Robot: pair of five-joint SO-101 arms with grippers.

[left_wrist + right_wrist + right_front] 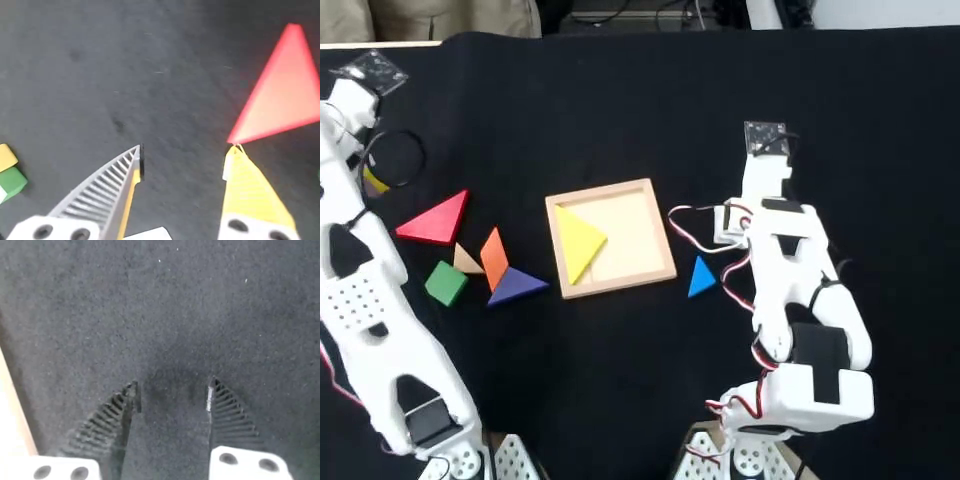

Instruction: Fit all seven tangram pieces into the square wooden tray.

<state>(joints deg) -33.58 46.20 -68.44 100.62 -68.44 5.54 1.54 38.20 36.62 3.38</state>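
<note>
On the black-clothed desk (620, 110), the square wooden tray (632, 240) is sitting centre with one piece in it: the large yellow triangle (578, 240), lying along the tray's left half.

Six pieces are waiting outside. Left of the tray:
- large red triangle (435, 220)
- small tan triangle (467, 260)
- orange parallelogram (495, 257)
- green square (446, 283)
- dark blue triangle (517, 287)

The small bright blue triangle (701, 277) is lying alone just right of the tray.

Your left gripper (187, 150) is hanging spread and empty. Its yellow fingertip (240, 160) is lining up with the red triangle's corner in the wrist view, but it's well above the piece and not touching. Your right gripper (172, 390) is also spread and empty, over bare cloth beside the tray's edge.

Risks as I'm reading it:
- The red triangle is lying outside the left jaws, not between them. Closing here is likely pinching nothing.
- Flat pieces on cloth are giving the fingertips little edge, so slips are probable.
- The right arm's wire loop (692, 228) is hanging close to the tray rim, so a sweep toward the bright blue triangle could be dragging the tray.
- If the yellow triangle isn't lying flush in its corner, later pieces will be jamming.
</note>
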